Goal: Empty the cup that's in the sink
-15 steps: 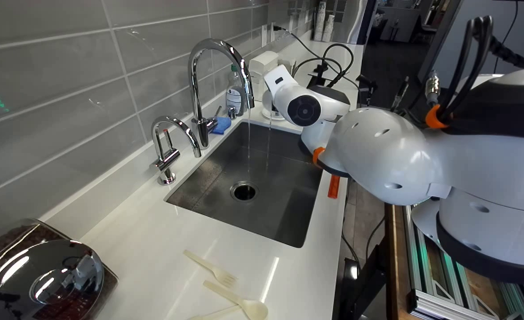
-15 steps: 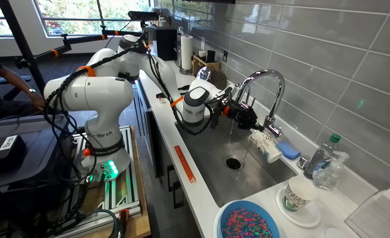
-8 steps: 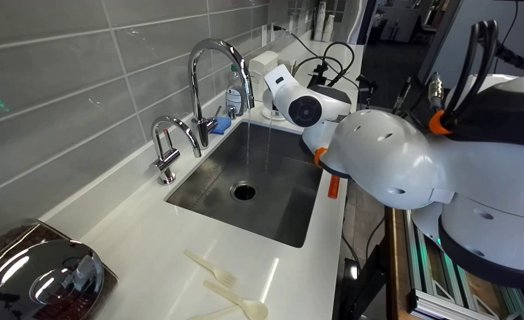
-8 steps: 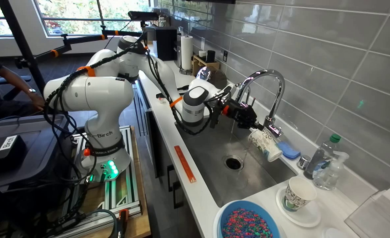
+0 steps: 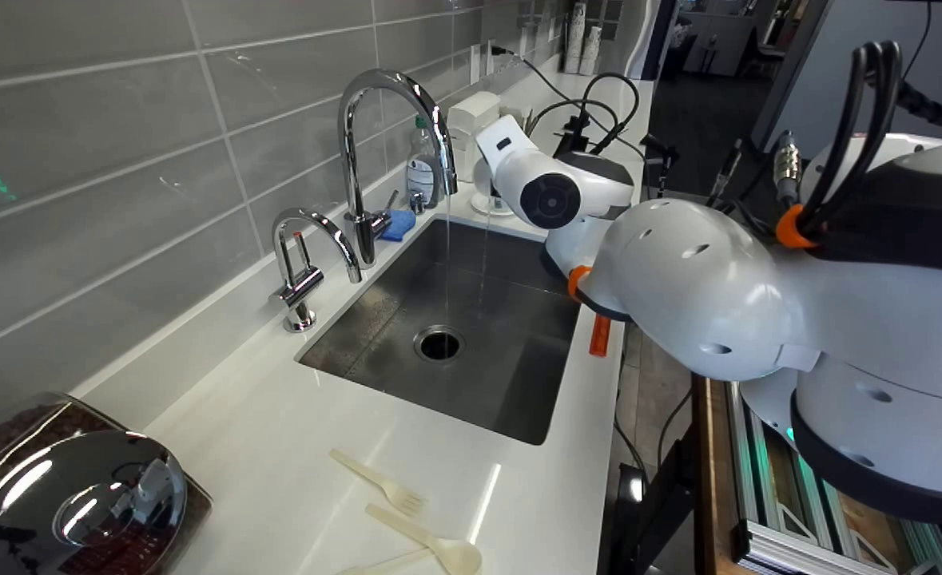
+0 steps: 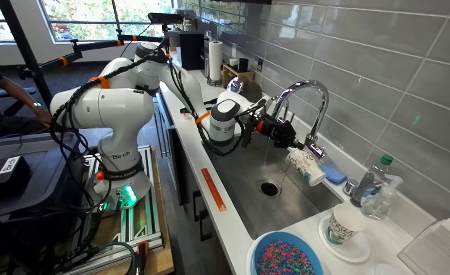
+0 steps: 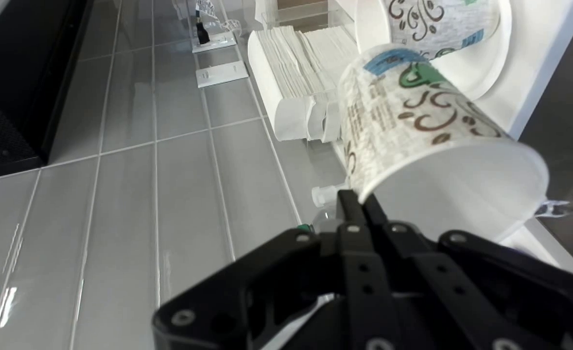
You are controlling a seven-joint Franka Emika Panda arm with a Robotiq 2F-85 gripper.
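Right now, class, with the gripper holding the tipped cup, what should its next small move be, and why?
Probably tip the cup a little further, mouth down, over the sink. The gripper is shut on its rim, and a stream of water is leaving the mouth, so pouring seems under way but unfinished; how much is left inside cannot be seen.

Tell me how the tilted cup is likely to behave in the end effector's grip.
The cup is probably light and easily creased, as its thin wall looks like paper. Pinched by the end effector at one edge only, it may swivel if bumped. Water streams from its mouth, so any liquid left inside could shift its balance.
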